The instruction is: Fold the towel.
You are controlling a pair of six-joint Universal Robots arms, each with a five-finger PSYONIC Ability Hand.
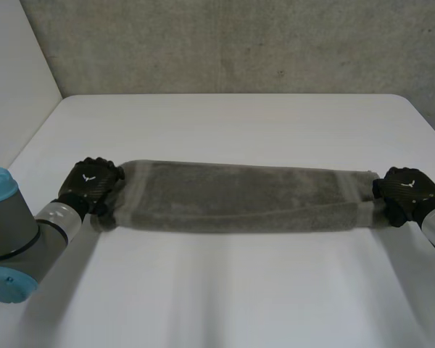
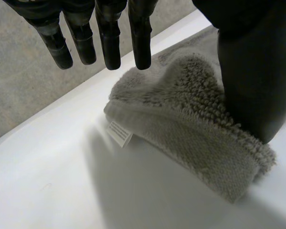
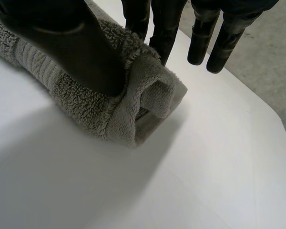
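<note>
A grey towel lies folded into a long narrow strip across the white table. My left hand is at the strip's left end. In the left wrist view its thumb rests on the towel while its straight fingers hang apart above the end, so it is open. My right hand is at the right end. In the right wrist view its thumb presses the near side of the towel's doubled end and its fingers sit against the far side, pinching it.
A small white label sticks out at the towel's left end. A concrete wall rises behind the table's far edge. My left arm's grey joint with its blue cap sits at the near left.
</note>
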